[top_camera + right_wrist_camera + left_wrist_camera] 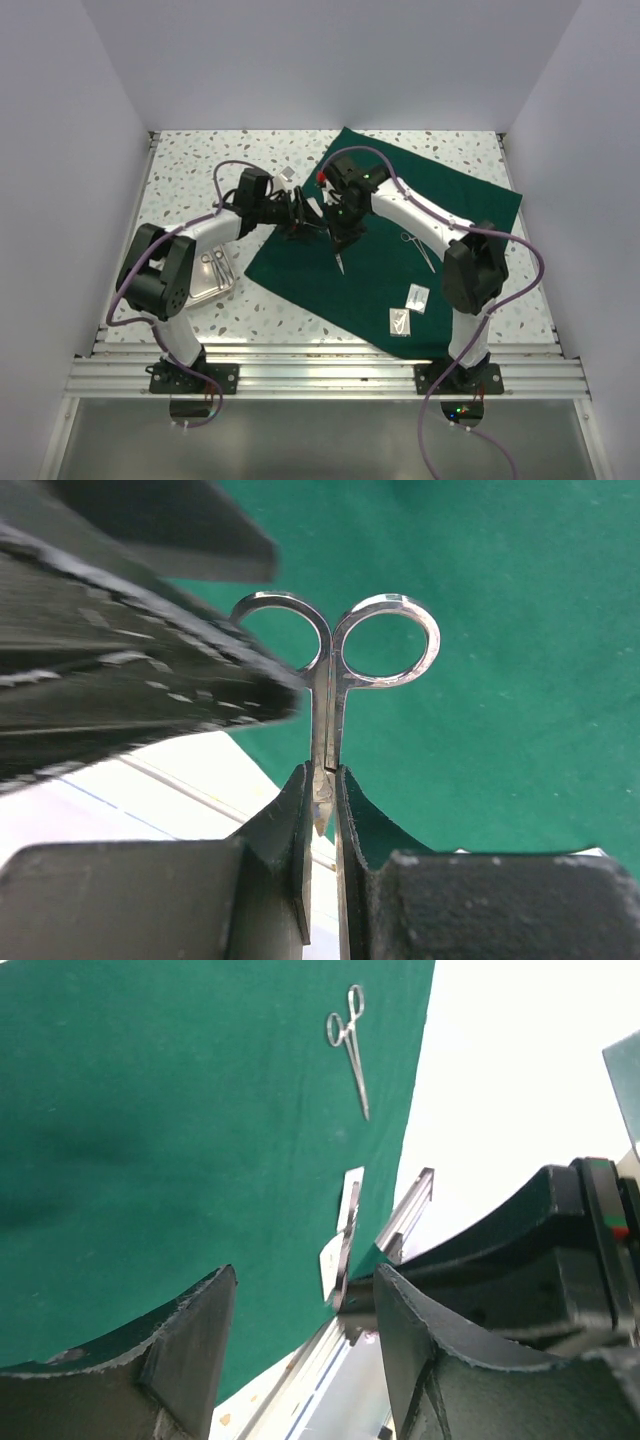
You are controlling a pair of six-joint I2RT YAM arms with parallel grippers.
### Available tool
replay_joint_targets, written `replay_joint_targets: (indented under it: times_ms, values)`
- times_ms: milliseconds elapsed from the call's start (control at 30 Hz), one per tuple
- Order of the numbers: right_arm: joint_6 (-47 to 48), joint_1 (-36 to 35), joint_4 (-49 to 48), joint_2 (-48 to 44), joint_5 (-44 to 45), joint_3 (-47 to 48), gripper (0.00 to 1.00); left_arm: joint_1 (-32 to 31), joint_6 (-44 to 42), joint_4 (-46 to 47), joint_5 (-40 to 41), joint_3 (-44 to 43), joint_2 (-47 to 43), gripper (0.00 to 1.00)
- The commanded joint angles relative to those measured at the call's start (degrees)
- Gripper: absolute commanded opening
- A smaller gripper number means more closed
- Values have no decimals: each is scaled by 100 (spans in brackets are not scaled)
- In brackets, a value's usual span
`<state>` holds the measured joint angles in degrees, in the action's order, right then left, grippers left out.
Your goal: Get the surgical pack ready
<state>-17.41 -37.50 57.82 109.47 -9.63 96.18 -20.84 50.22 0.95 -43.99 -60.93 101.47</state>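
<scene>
Matt green cloth, mirror-polished steel scissors, shiny steel tray, smooth speckled tabletop.

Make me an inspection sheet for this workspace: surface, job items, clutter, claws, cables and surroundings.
Surface: speckled table, green cloth spread flat on it.
Job's things: steel tray off the cloth, instruments inside; forceps and gauze packets on the cloth; scissors in the right claw.
Clutter: none seen.
Claws: right claw shut on the scissors below the rings; left claw open beside them.
Cables: purple cables loop on both sides.
Surroundings: white walls; metal rail at the near edge.
</scene>
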Motion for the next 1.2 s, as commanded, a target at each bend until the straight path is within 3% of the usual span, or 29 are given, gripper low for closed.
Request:
replay_joint_targets:
  times_ms: [0, 233, 300, 333, 400, 433, 467, 500, 567, 767, 900, 1033, 1167]
  values:
    - [-184, -100, 36, 48, -162, 287, 0, -69, 234, 494, -216, -60, 57, 60]
    - [-228, -179, 36, 57, -250, 393, 0, -78, 313, 590, -233, 10, 189, 50]
    - [-245, -179, 36, 48, -285, 419, 0, -87, 331, 608, -251, 11, 224, 35]
    - [-245, -197, 36, 48, -294, 428, 0, -78, 322, 599, -303, 11, 250, 16]
    - [-246, -197, 88, 83, -251, 506, 0, -61, 244, 495, -295, -59, 233, 0]
    - [-237, -188, 237, 127, -137, 568, 3, 9, -9, 94, -121, -121, 154, 0]
    - [-219, -162, 299, 145, -40, 647, 26, 53, -186, -84, -23, -243, 101, 0]
    - [-176, -144, 413, 162, 39, 682, 36, 176, -396, -487, 82, -314, 31, 0]
    - [-61, -66, 493, 171, 268, 735, 49, 326, -1126, -1402, 451, -516, -223, 0]
    - [211, 566, 608, 101, 357, 525, 49, 1599, -2559, -3530, 2006, -465, -1374, 0]
    - [448, 902, 668, 57, 426, 436, 49, 2680, -3060, -3934, 2315, -288, -2210, 0]
    - [616, 1121, 810, 171, 699, 463, 49, 2857, -3123, -4112, 3026, -236, -2412, 0]
    - [537, 1481, 722, 171, 489, 445, 48, 3147, -3185, -4103, 3169, -262, -2185, 0]
